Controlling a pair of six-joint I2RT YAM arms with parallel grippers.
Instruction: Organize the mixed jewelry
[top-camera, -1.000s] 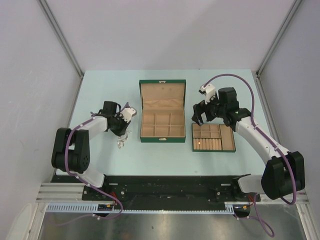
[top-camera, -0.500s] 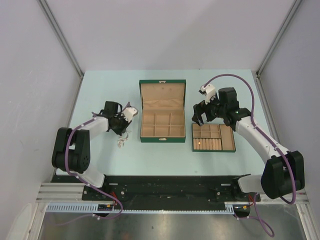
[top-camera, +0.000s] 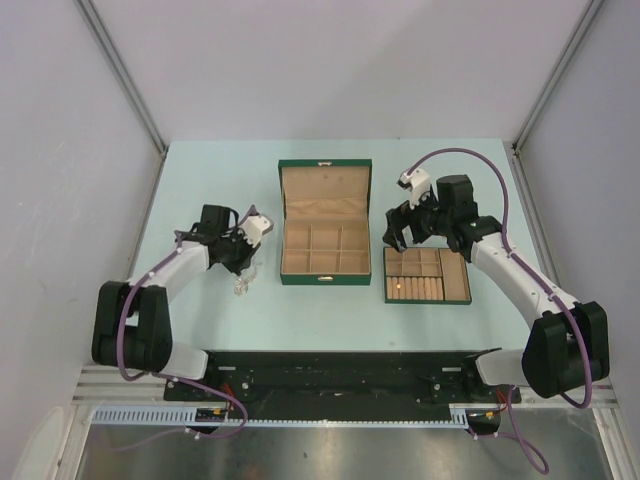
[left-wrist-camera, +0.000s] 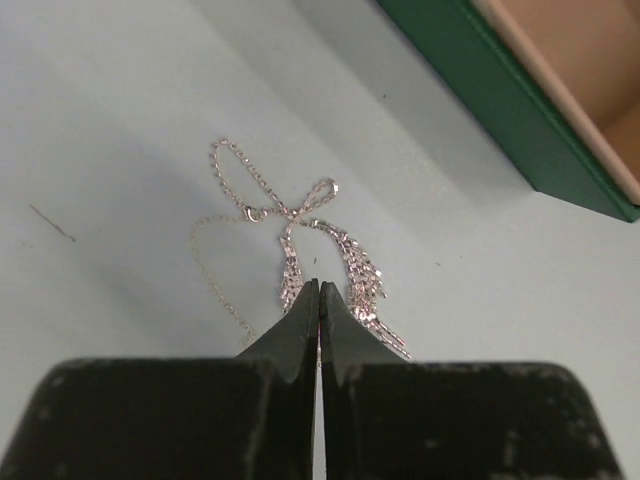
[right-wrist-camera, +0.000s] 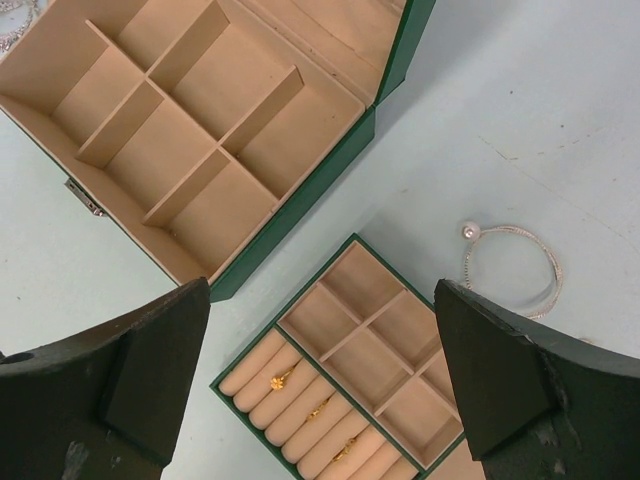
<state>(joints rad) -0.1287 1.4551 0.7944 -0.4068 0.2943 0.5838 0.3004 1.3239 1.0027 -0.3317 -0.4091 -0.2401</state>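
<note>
**Necklace sits just ahead of the shut left claw**

Your left gripper (left-wrist-camera: 319, 290) has its fingers pressed together, with nothing visibly between them. The necklace (left-wrist-camera: 355, 270) lies on the table just up-frame of those tips, and its beaded fringe slants from upper left to lower right. This arm is the nearer one, and it likely needs to spread before reaching. Your right gripper (right-wrist-camera: 322, 290) hangs wide over the tray (right-wrist-camera: 280, 312), with the silvery loop (right-wrist-camera: 551, 278) at frame right. No writing is legible.
</note>
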